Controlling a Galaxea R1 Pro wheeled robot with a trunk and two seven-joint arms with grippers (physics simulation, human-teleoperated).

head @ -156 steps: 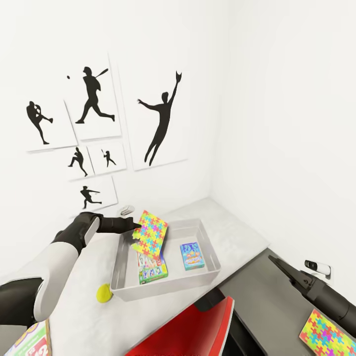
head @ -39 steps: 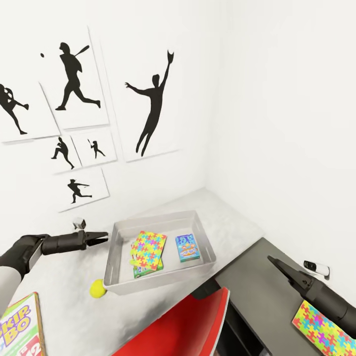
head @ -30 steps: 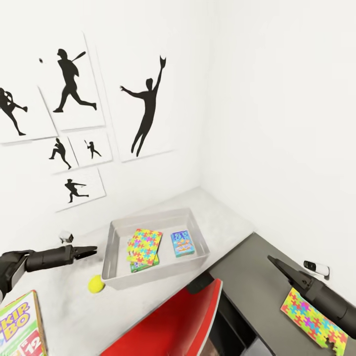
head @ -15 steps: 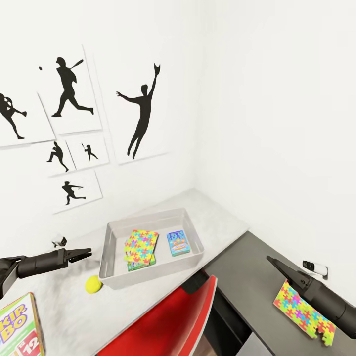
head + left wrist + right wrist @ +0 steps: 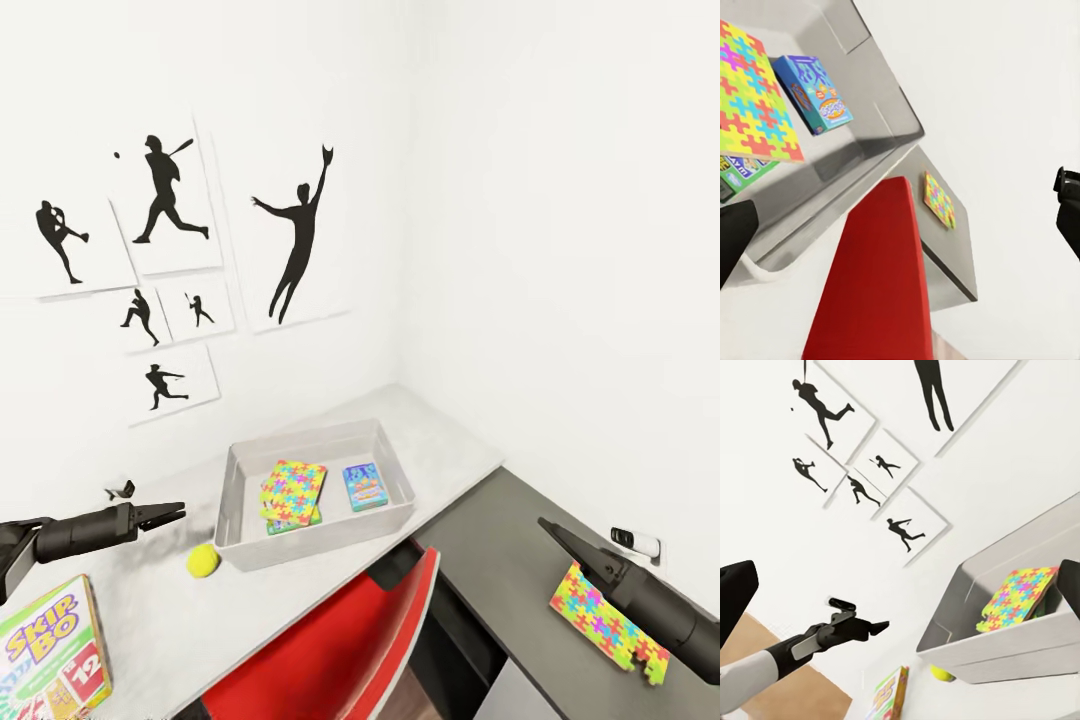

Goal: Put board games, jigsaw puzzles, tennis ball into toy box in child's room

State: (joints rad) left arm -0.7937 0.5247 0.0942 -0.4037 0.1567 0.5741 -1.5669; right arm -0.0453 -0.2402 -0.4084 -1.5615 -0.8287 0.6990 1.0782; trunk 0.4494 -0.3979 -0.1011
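With one puzzle [image 5: 293,490] already in the toy box [image 5: 236,545], the left gripper [image 5: 172,513], wide open and empty, must next descend to the tennis ball [image 5: 203,561] on the table [image 5: 300,610].

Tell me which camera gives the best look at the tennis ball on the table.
The head view: the whole tennis ball shows there on the pale table, just outside the near left corner of the toy box. The right wrist view catches only part of it below the toy box's wall.
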